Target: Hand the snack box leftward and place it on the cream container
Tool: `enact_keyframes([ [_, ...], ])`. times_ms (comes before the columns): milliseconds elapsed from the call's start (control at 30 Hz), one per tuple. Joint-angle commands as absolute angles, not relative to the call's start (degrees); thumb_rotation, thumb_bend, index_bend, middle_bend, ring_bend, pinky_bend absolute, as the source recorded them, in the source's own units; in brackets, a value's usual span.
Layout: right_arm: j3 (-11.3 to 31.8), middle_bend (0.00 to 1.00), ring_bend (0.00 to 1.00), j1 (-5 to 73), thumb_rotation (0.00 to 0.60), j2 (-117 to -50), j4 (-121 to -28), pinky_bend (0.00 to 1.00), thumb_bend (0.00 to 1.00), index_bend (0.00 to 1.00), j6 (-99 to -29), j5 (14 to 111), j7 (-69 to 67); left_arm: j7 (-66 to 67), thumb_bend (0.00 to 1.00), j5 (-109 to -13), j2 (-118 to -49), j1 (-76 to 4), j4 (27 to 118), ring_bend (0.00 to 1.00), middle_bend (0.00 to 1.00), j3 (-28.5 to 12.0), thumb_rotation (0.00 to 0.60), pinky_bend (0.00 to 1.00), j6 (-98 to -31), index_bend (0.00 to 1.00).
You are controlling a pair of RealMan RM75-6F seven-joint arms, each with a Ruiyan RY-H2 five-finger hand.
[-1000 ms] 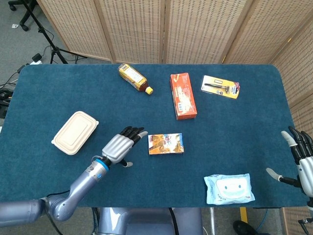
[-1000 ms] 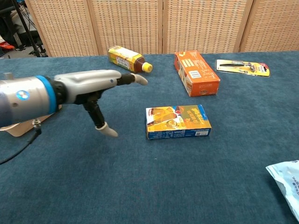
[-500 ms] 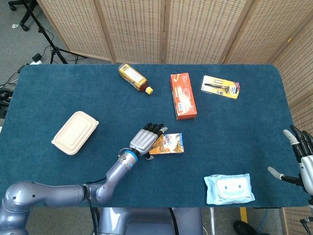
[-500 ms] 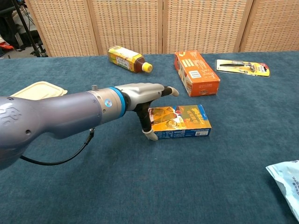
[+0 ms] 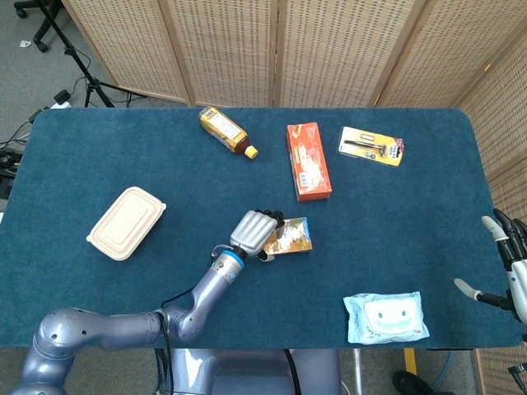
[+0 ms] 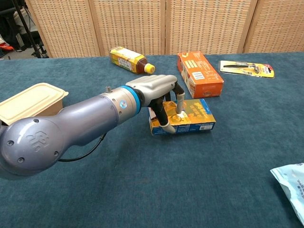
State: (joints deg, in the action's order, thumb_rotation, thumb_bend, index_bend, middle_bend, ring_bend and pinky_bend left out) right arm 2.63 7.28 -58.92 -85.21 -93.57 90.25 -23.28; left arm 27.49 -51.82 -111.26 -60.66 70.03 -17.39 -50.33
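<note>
The snack box [image 5: 292, 238] [image 6: 194, 118], small and orange with a picture on top, lies near the middle of the blue table. My left hand [image 5: 254, 233] [image 6: 159, 92] covers its left end, fingers [image 6: 179, 102] curled down on the top and thumb against the near side, gripping it. The cream container [image 5: 126, 222] [image 6: 31, 102], a lidded rectangular tub, sits well to the left. My right hand [image 5: 509, 267] hangs off the table's right edge with its fingers spread and nothing in it; only the head view shows it.
A long orange carton [image 5: 308, 161] [image 6: 199, 73] lies just behind the snack box. A tea bottle [image 5: 225, 130] [image 6: 129, 60] lies at the back, a yellow blister pack [image 5: 371, 146] [image 6: 246, 68] at the back right. A wipes packet [image 5: 385, 317] [image 6: 290, 183] sits at the front right.
My left hand swept right from open table to the snack box, then closed its fingers over the box's left end. The box has shifted and turned slightly. The right hand barely moved.
</note>
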Motion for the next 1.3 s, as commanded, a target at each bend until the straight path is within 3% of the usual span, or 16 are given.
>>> enact_keyframes([
  [33, 2.70, 0.00, 0.00, 7.09, 0.600, -58.82, -85.41, 0.00, 0.00, 0.00, -93.52, 90.42, -23.10, 27.95, 0.27, -52.47, -107.72, -59.09, 74.09, 0.47, 0.57, -16.59, 0.600, 0.52, -51.71, 0.56],
  [333, 2.82, 0.00, 0.00, 6.62, 0.600, -58.62, -86.24, 0.00, 0.00, 0.00, -93.49, 91.26, -22.75, 28.25, 0.28, -56.48, -90.31, -50.76, 89.35, 0.47, 0.57, -14.10, 0.600, 0.52, -60.05, 0.57],
  [533, 2.74, 0.00, 0.00, 6.36, 0.600, -58.54, -86.86, 0.00, 0.00, 0.00, -93.53, 92.20, -22.29, 34.65, 0.27, -45.12, -75.73, -41.29, 100.43, 0.47, 0.57, -12.24, 0.600, 0.52, -70.03, 0.57],
  [667, 2.64, 0.00, 0.00, 6.36, 0.600, -58.65, -87.33, 0.00, 0.00, 0.00, -93.32, 92.90, -21.48, 27.69, 0.28, -43.73, -69.88, -34.31, 102.71, 0.47, 0.57, -11.03, 0.600, 0.52, -73.41, 0.57],
  [1000, 2.16, 0.00, 0.00, 6.21, 0.600, -58.90, -88.29, 0.00, 0.00, 0.00, -93.27, 94.65, -19.61, 9.92, 0.28, -50.61, -68.81, -27.89, 96.10, 0.47, 0.57, -9.34, 0.600, 0.52, -68.54, 0.57],
  [1300, 2.62, 0.00, 0.00, 5.97, 0.600, -58.45, -88.39, 0.00, 0.00, 0.00, -93.15, 93.92, -21.00, 12.76, 0.27, -46.64, -74.70, -30.71, 91.37, 0.47, 0.58, -11.22, 0.600, 0.52, -64.62, 0.57],
])
